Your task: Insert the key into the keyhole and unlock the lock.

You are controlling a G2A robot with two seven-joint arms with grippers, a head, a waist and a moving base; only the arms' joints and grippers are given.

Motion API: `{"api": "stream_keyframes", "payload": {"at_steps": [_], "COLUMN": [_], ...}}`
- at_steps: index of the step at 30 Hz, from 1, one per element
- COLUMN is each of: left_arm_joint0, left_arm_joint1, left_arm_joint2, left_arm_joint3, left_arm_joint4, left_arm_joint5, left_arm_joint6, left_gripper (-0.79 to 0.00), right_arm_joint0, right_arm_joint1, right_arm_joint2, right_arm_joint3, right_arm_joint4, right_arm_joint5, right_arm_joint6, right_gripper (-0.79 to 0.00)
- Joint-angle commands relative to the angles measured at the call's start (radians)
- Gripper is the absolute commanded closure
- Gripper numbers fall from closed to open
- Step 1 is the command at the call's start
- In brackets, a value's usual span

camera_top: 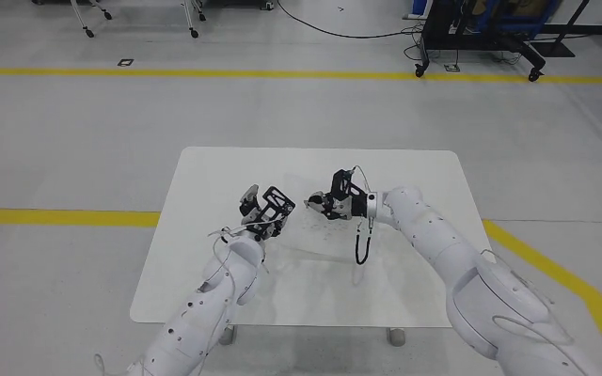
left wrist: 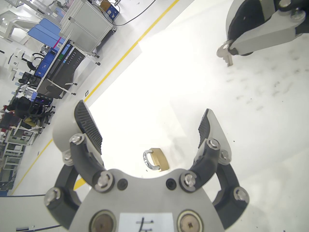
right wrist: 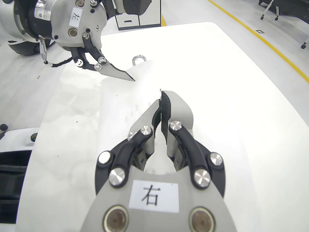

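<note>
**Desk:** What surrounds the padlock?

**Photographer:** A white table [camera_top: 395, 282] carries the brass padlock [left wrist: 159, 161], which lies on its side with its steel shackle [left wrist: 147, 160] touched by neither gripper. Two white arms bend in toward it. The left arm [camera_top: 221, 291] stretches forward with its wrist tipped down over the padlock. The right arm [camera_top: 442, 244] crooks in from the side, its wrist turned toward the padlock.

**Desk:** And the grippers?

**Photographer:** The left gripper [left wrist: 144, 112] hangs above the padlock, fingers spread wide and ribbed pads well apart, touching nothing. The right gripper [right wrist: 161, 102] sits near the padlock but apart from it. Its fingers are pressed together on the silver key [left wrist: 225, 54]. The key is pinched at its head end and the toothed blade sticks out free, clear of the padlock.

**Desk:** Any writing?

**Photographer:** The right gripper's label [right wrist: 154, 195] is a small white sticker on the base plate with a single black character. The left gripper's label [right wrist: 76, 16] is the same kind, with a different single character. Nothing legible shows on the padlock or the key.
</note>
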Motion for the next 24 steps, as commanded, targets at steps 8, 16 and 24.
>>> {"api": "stream_keyframes", "payload": {"at_steps": [8,16,24], "left_arm_joint0": [-0.049,-0.058,-0.020], "left_arm_joint1": [-0.022,-0.031,-0.022], "left_arm_joint2": [0.013,-0.008,-0.111], "left_arm_joint3": [0.070,0.104,0.024], "left_arm_joint4": [-0.038,-0.078,-0.202], "left_arm_joint5": [0.001,-0.015,-0.063], "left_arm_joint6": [-0.013,0.002,0.067], "left_gripper": [-0.785,-0.785,-0.785], "right_arm_joint0": [0.002,0.010,0.013], "right_arm_joint1": [0.008,0.019,0.042], "right_arm_joint2": [-0.055,-0.126,-0.173], "right_arm_joint3": [0.003,0.001,-0.036], "right_arm_joint4": [0.053,0.107,0.168], "right_arm_joint5": [0.000,0.000,0.000], "right_arm_joint6": [-0.035,-0.076,-0.130], "right_gripper": [0.000,0.000,0.000]}}
